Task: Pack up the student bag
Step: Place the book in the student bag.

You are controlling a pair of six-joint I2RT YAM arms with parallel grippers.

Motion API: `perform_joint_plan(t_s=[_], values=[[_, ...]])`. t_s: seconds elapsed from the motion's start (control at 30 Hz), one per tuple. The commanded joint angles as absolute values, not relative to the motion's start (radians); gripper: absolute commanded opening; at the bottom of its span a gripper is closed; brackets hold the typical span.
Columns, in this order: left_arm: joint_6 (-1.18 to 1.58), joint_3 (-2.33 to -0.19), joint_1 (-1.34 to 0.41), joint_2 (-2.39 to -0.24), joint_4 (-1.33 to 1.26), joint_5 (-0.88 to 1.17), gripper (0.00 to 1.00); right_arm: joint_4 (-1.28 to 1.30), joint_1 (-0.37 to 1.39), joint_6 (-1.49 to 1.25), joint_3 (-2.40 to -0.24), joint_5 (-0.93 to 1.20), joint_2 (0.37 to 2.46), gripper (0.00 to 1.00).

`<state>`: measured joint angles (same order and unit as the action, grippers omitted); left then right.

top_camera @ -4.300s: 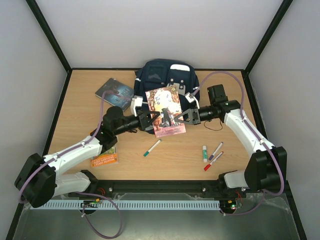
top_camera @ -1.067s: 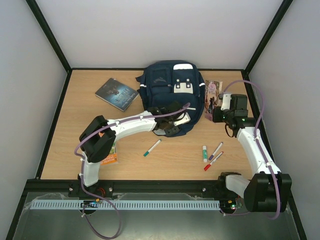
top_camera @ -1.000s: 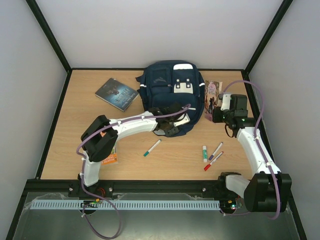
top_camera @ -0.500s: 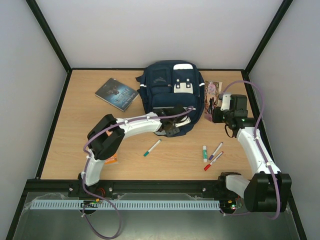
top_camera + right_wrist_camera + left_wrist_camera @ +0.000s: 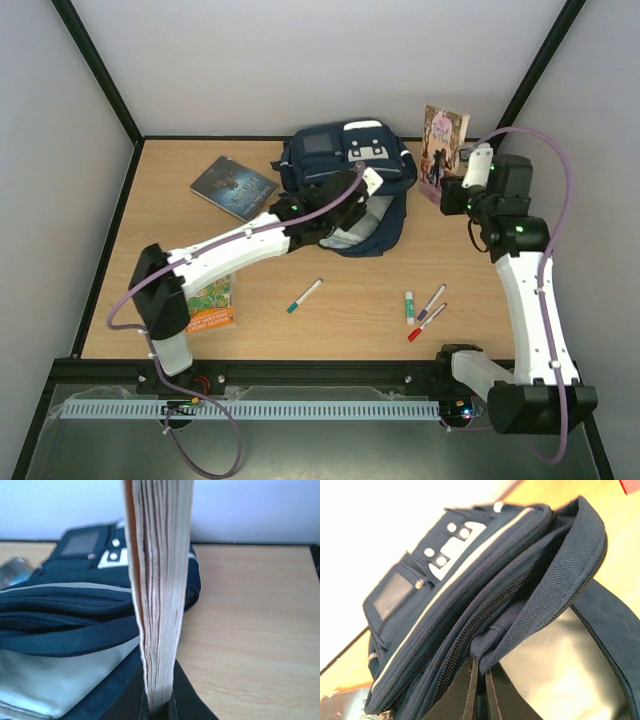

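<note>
bag: the large navy blue fabric backpack [image 5: 345, 170] lies far-centre on the wooden tabletop [image 5: 350, 320], its main compartment gaping to show a pale grey lining [image 5: 560, 665].
left end effector [image 5: 479, 680]: pressed together on the zipped rim of the opening. The left wrist view shows this pinch.
right end effector [image 5: 159, 707]: clamped on the bottom edge of a colourful paperback book [image 5: 444, 140], upright just right of the backpack. The wrist view shows its page edges, the overhead view its cover.
overhead: a dark-covered book [image 5: 233, 187] far left, an orange booklet [image 5: 210, 305] near left, a teal-capped marker [image 5: 305, 296], and two markers [image 5: 422, 308] and a glue stick near right.
</note>
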<state>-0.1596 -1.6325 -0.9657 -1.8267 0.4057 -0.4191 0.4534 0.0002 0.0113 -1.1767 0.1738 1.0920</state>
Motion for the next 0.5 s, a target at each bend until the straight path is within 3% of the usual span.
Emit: perform_joint_plan(t_s=[0.0, 0.2, 0.47], values=[[-0.088, -1.573, -0.975, -1.72, 0.213, -0.5, 0.02, 0.614, -0.003, -0.002, -1.276, 0.257, 1.032, 0.01], [0.017, -1.577, -0.974, -1.762, 0.206, -0.512, 0.02, 0.713, -0.004, 0.018, -1.252, 0.549, 0.984, 0.01], [0.105, -1.554, -0.957, -1.804, 0.181, -0.469, 0.02, 0.845, -0.003, 0.034, -1.308, 0.652, 0.999, 0.01]])
